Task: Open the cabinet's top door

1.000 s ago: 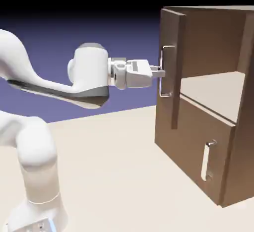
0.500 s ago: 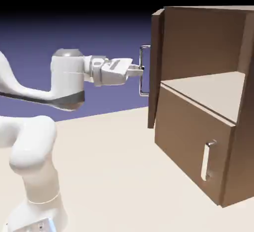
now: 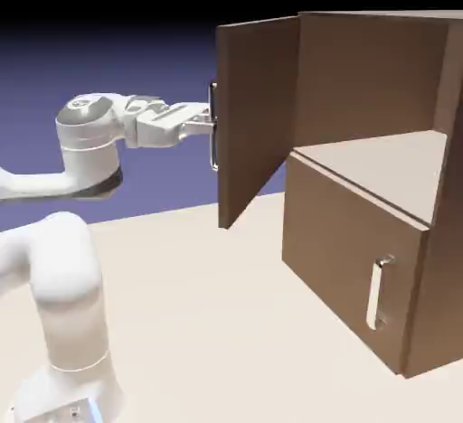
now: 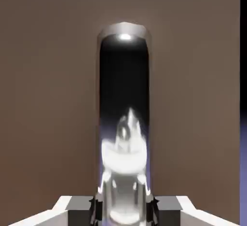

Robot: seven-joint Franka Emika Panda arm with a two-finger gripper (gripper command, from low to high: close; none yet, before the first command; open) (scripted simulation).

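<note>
**Door swung wide, handle in the grip**

The pincer (image 3: 206, 123) is clamped on the upright silver handle (image 3: 213, 126) of the top door (image 3: 258, 118), which lies at its 3 o'clock, swung well out from the cabinet (image 3: 380, 186), hinge farther right.

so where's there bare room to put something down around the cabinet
The table lies bare between the robot's base and the cabinet, and the shelf behind the swung-out top door is empty. It's tight at the door's handle, where the pincer grips.
</note>
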